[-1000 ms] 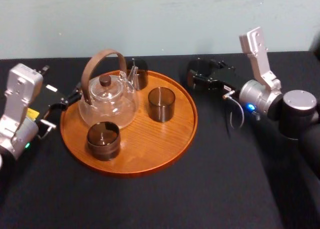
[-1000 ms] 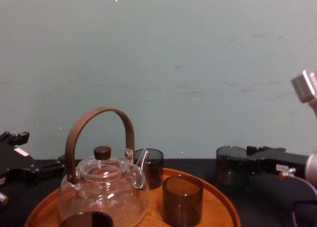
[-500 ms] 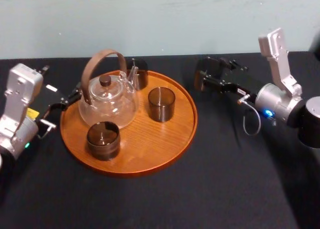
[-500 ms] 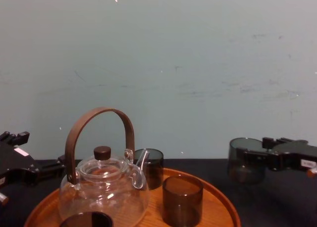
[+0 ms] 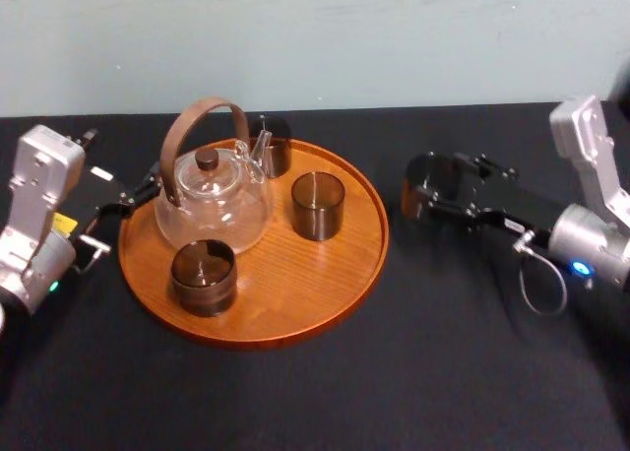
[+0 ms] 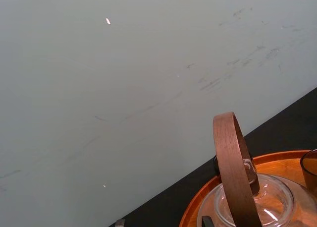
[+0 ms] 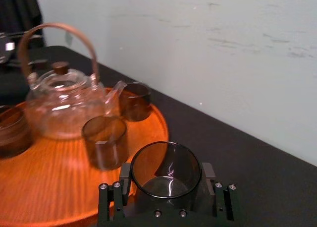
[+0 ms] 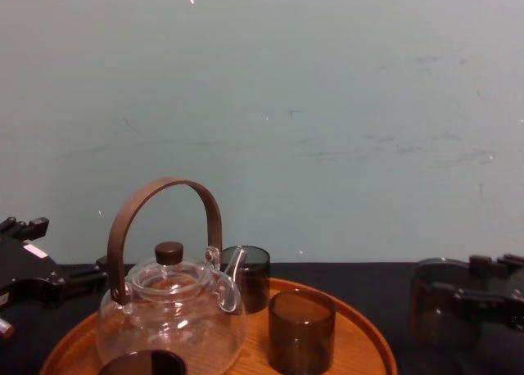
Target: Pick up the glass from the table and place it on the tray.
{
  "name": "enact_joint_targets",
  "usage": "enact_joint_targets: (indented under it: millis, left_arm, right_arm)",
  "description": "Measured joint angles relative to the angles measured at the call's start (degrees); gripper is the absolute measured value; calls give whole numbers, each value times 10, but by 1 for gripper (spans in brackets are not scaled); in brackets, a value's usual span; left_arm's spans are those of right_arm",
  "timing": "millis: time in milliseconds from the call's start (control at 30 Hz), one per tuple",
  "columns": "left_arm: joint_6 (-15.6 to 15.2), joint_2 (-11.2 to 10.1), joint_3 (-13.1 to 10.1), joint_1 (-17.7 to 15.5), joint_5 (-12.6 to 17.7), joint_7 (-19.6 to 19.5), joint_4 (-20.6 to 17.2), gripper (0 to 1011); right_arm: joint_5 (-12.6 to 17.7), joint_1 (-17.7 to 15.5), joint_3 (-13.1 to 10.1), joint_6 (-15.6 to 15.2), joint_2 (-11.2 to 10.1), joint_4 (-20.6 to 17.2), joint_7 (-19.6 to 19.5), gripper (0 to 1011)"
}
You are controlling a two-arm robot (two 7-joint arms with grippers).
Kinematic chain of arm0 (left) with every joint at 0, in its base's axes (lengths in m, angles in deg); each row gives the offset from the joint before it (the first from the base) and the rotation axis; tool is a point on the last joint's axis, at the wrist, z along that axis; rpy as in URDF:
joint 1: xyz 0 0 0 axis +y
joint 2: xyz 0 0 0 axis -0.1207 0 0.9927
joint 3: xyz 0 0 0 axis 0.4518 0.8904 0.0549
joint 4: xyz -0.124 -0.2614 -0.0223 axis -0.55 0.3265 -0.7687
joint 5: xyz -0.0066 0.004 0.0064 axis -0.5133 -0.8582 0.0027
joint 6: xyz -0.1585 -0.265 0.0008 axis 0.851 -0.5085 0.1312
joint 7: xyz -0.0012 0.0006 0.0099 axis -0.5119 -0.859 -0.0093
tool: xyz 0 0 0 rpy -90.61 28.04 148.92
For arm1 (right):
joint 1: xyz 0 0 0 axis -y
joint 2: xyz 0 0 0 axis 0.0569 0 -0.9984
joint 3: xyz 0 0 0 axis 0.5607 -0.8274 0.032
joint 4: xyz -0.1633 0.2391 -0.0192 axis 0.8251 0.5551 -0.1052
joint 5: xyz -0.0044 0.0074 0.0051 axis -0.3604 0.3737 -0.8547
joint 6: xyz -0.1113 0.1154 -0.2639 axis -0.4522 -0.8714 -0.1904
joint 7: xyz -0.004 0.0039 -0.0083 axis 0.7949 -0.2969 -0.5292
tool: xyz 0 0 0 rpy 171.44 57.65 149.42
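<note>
grips the glass (image 7: 166, 182) in the right gripper (image 5: 430, 190), with fingers pressed on opposite sides of the wall, mouth up. keeps it upright to the right of the tray (image 5: 295, 318), apart from the rim, over the table (image 5: 443, 372); cannot tell whether lifted clear. looks light, rigid and smooth, so probably slippery and brittle. calls for a firm but gentle squeeze on the wall, as here, never on the thin rim. needs a soft touchdown and no knock against the teapot (image 5: 212, 203) or the three glasses on the tray: front (image 5: 204, 276), middle (image 5: 318, 205), back (image 5: 277, 152). leaves bare wood at the tray's near right, likely the safest spot. parks the left gripper (image 5: 133, 197) beside the tray's left edge, near the teapot.
</note>
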Motion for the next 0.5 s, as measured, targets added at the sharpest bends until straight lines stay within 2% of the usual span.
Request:
enact_joint_targets:
  millis: [200,400,433,500]
  left_arm:
    - [0,0,0,0,0,0,0,1001]
    - [0,0,0,0,0,0,0,1001]
    - [0,0,0,0,0,0,0,1001]
    - [0,0,0,0,0,0,0,1001]
  right_arm:
    - [14,-32,1,9,-31,-33,18,874]
    - [21,-50,9,13,-45,-54,23,874]
    - [24,-59,35,19,-51,-81,29,874]
    - [24,-58,41,20,-50,-84,29,874]
